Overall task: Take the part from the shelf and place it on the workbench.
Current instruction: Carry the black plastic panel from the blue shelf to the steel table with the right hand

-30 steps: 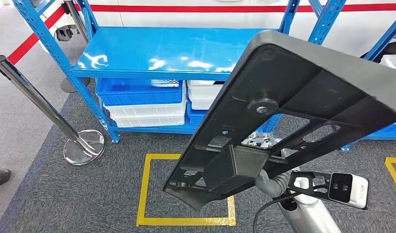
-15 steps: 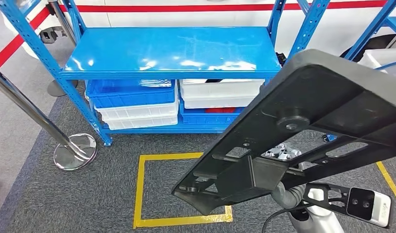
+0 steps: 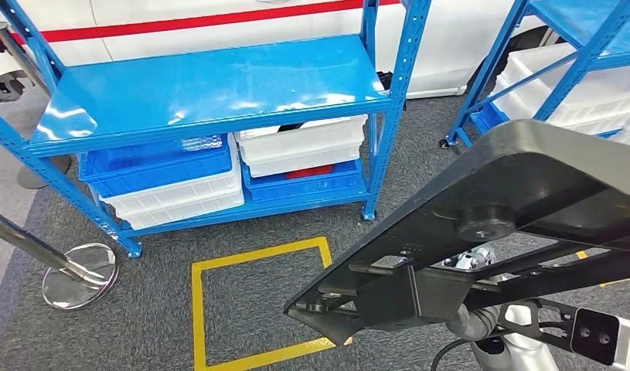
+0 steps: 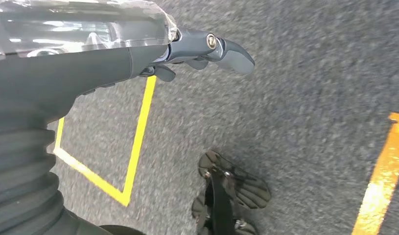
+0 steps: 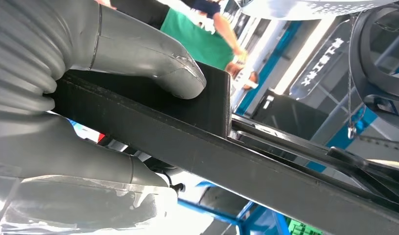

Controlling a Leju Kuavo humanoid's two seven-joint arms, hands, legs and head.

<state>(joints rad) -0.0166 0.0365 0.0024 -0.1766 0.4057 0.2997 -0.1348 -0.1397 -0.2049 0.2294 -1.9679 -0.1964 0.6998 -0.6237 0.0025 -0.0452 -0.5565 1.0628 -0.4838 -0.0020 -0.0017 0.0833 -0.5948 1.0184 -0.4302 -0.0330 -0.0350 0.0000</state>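
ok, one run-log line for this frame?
phase: carry | right hand: grips black part | left hand: holds nothing, above carpet | shelf: ahead

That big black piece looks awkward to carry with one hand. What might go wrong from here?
1. The right hand holds the large black part at a rib near one end, so most of the part sticks out past the grip; it might tilt or slip.
2. The part blocks much of the head view, so the robot may misjudge what lies ahead.
3. The blue shelf posts and a metal stanchion stand close; turning could knock the part against them.
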